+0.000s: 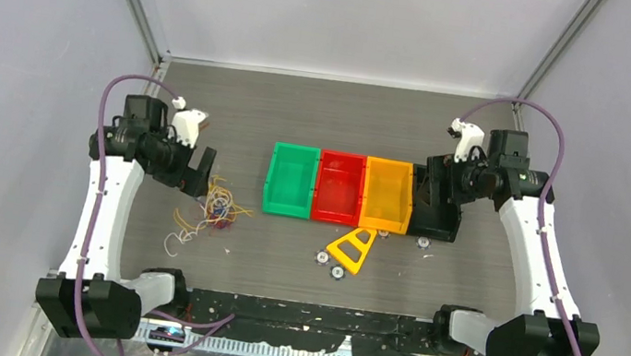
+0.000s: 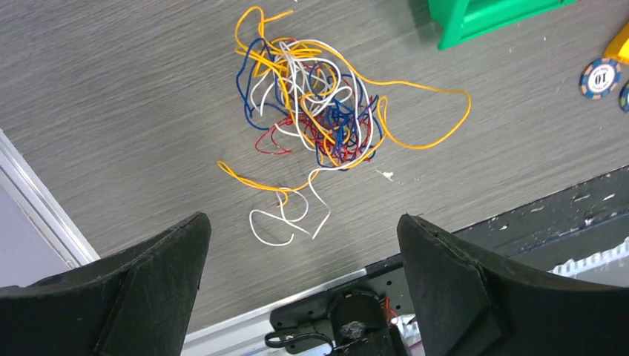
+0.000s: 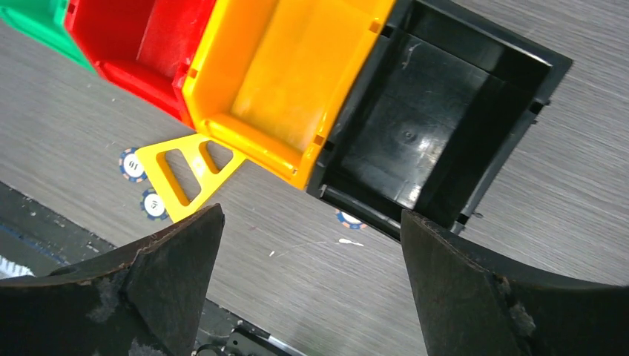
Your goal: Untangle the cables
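The cables [image 2: 319, 111] lie in one tangled heap of yellow, white, red and blue wire on the grey table, seen in the top view as a small heap of cables [image 1: 212, 210] left of the bins. My left gripper [image 2: 304, 222] hangs above the table by the heap, open, nothing between its fingers. In the top view the left gripper [image 1: 198, 171] sits just up and left of the heap. My right gripper [image 3: 311, 219] is open and empty over the black bin [image 3: 445, 133], far from the cables.
A row of green [image 1: 291, 179], red [image 1: 339, 186], yellow [image 1: 387, 195] and black [image 1: 435, 215] bins stands mid-table. A yellow triangular frame [image 1: 351, 248] and small round chips [image 1: 321, 257] lie in front of them. A black rail [image 1: 311, 315] runs along the near edge.
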`<action>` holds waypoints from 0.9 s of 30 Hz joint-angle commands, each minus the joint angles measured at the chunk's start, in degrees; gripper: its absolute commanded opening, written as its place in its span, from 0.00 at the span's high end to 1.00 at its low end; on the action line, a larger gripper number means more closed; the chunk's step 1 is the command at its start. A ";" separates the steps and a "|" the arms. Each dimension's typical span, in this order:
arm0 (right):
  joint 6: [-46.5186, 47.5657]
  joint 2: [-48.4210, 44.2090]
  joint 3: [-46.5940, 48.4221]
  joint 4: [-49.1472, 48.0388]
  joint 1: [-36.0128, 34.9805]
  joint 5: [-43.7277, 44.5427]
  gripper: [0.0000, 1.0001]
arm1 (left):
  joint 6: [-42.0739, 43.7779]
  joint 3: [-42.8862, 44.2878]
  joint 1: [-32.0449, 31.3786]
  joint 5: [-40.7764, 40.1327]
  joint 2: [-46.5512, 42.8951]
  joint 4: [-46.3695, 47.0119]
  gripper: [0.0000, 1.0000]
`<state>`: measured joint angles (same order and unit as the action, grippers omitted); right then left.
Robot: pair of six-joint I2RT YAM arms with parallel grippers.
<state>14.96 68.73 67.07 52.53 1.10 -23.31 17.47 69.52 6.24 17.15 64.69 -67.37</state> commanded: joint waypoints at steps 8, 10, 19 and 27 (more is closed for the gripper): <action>2.24 1.21 0.86 0.80 -7.14 -4.36 0.05 | 20.42 -6.39 -11.14 -3.87 0.46 0.57 0.01; 1.88 2.10 0.64 0.53 -8.07 -4.70 0.05 | 21.49 -9.47 -14.46 -5.64 1.20 3.72 0.01; 1.51 4.14 0.08 0.45 -8.74 -5.92 0.05 | 26.31 -17.98 -24.08 -13.40 13.93 22.20 0.11; 0.73 2.77 0.58 -1.75 -8.83 -8.09 0.05 | 26.64 -14.60 -25.60 -10.97 17.75 16.21 1.00</action>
<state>16.32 73.12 66.81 53.63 -7.38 -28.73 42.94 51.57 -19.18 2.04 88.16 -48.10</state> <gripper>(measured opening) 0.954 0.172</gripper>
